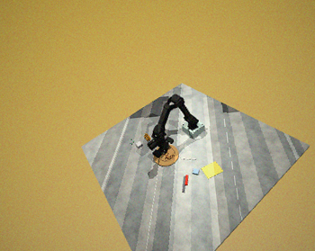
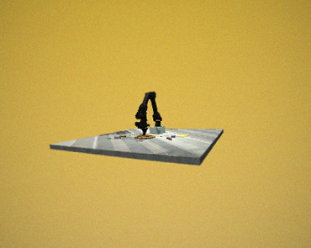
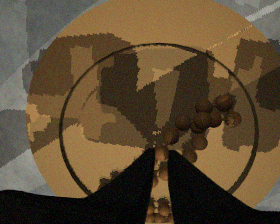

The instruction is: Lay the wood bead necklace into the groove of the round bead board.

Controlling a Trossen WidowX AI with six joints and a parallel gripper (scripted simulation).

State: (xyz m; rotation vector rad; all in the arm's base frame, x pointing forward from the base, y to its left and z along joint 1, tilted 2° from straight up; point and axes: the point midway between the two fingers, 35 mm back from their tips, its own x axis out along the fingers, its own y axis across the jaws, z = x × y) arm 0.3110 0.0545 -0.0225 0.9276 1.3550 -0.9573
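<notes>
The round bead board (image 1: 161,163) (image 2: 150,137) (image 3: 165,22) is light brown wood with a thin dark ring groove (image 3: 61,131). The wood bead necklace (image 3: 201,120) is brown and lies bunched inside the ring in the wrist view, with a cluster at the right and more beads running down between and behind the fingers. Bead shadows show beside the left finger. My gripper (image 2: 144,134) (image 3: 161,155) points down low over the board. Its fingers are nearly together, with several beads between them. The fingers hide part of the necklace and the groove's near side.
A pale green box (image 1: 194,130) sits at the arm's base. A yellow sheet (image 1: 211,170), a blue block (image 1: 195,172), a red piece (image 1: 186,179) and a grey bar lie beyond the board. A white block (image 1: 139,144) and an orange-brown object (image 1: 147,137) lie on its other side.
</notes>
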